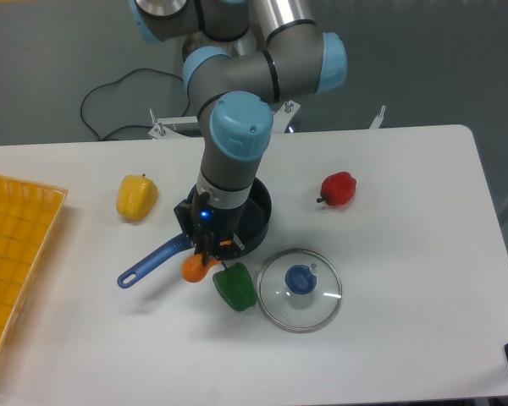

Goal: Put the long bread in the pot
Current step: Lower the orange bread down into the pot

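The pot (261, 210) is a dark round saucepan at the table's middle, mostly hidden under my arm. Its blue handle (151, 263) points to the front left. My gripper (208, 255) points down at the pot's front-left rim, above the root of the handle. The fingers are closed around the long bread (193, 269). Only the bread's orange-tan lower end shows below the fingers, just outside the pot, beside the handle. The rest of the loaf is hidden by the gripper.
A green bell pepper (234, 287) lies right in front of the gripper. A round glass lid with a blue knob (300, 288) lies to its right. A yellow bell pepper (136, 196) sits left of the pot, a red pepper (339, 189) to the right. A yellow tray (13, 254) is at the left edge.
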